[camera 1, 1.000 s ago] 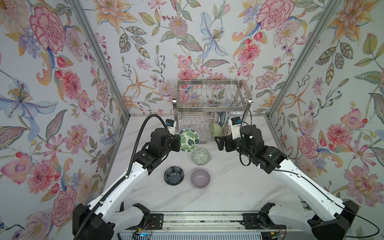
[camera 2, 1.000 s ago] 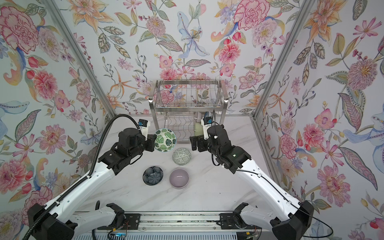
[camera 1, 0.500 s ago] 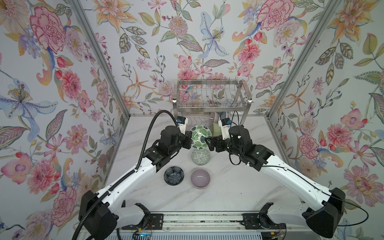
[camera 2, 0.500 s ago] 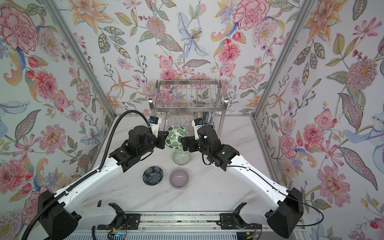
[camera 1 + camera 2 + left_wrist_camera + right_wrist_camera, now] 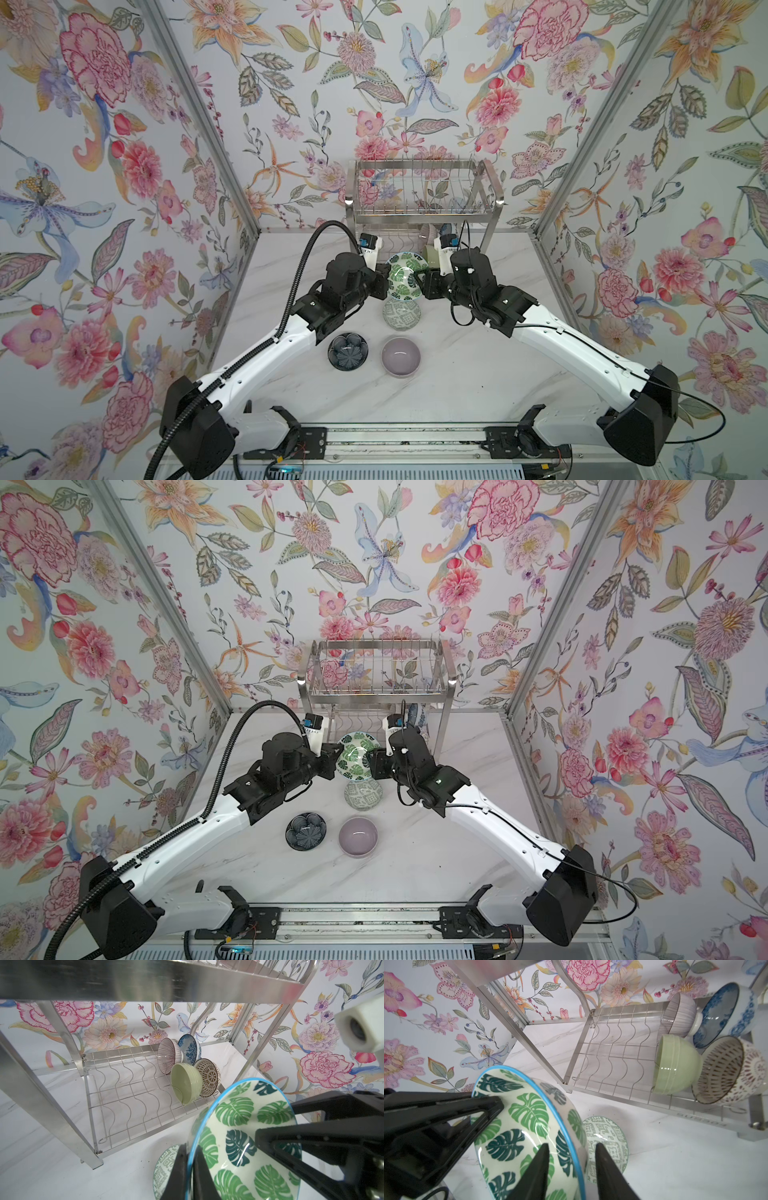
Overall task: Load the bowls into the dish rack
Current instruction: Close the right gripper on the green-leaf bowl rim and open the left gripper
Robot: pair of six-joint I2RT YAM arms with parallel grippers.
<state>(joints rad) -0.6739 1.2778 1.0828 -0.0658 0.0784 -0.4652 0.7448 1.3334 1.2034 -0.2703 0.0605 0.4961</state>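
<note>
step: handover in hand, judged — a round ceramic bowl with green leaf print and blue rim (image 5: 404, 276) is held in the air between both arms, in front of the two-tier stainless steel wire dish rack (image 5: 419, 195)
left gripper (image 5: 190, 1169): clamped on the rim of the leaf-print bowl, one finger inside, one outside
right gripper (image 5: 570, 1167): jaws straddle the opposite rim with a gap visible on the outer side; a firm grip cannot be confirmed
rack: plain green (image 5: 186, 1084), brown lattice, ribbed and blue floral bowls are stood on edge at one end of the wavy-wire lower shelf (image 5: 124, 1088); the other slots are free
table: a green geometric bowl (image 5: 401, 313) sits right under the held one; a dark flower bowl (image 5: 348, 351) and a plain lilac bowl (image 5: 401, 356) are nearer the robot base
next: right jaws to be seated on the rim before the left lets go; bowl then to be tipped on edge into a free slot beside the green one
</note>
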